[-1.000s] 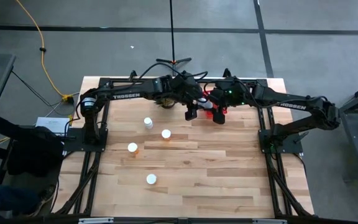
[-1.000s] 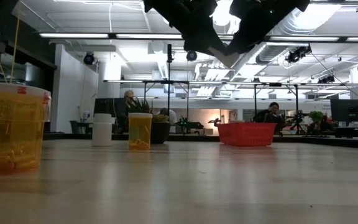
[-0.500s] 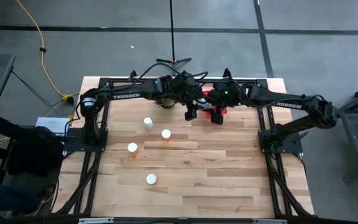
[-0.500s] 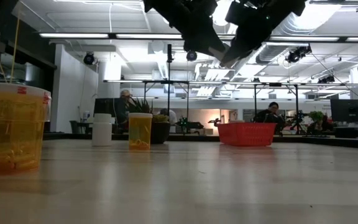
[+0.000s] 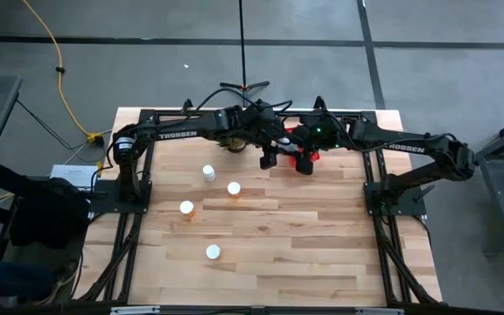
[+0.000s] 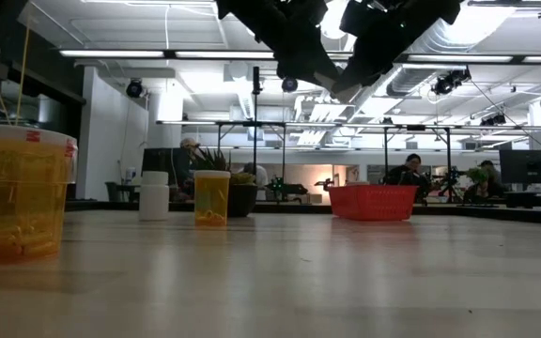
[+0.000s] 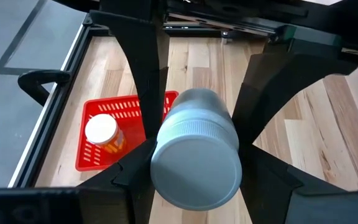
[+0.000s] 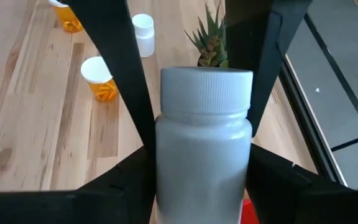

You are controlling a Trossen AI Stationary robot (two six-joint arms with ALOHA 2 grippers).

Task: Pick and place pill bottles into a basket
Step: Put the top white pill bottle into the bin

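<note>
**Inspector:** Grippers first. Where do they stand?

**Assistant:** Both are raised over the far edge of the table [image 5: 322, 254], nearly meeting. The left gripper [image 5: 269, 160] reaches in from the left and the right gripper [image 5: 304, 165] from the right.

**Inspector:** State of the left one?

**Assistant:** Pinching a white bottle [image 7: 196, 152]. Its ribbed cap faces the wrist camera, and a dark finger presses each side of the body.

**Inspector:** And the right?

**Assistant:** Likewise clamped on a white bottle, with the cap pointing away from its wrist and the fingers tight against both flanks. Both grippers hold the same bottle.

**Inspector:** Basket?

**Assistant:** The red basket [image 7: 93, 111] sits on the table directly under the right gripper, well below the held bottle. One orange bottle [image 7: 102, 132] with a white cap stands inside it.

**Inspector:** Remaining stock?

**Assistant:** Four pill bottles [image 5: 234, 188] stand apart on the left half of the table, well clear of both grippers. A potted plant [image 8: 211, 37] stands at the far edge.
</note>
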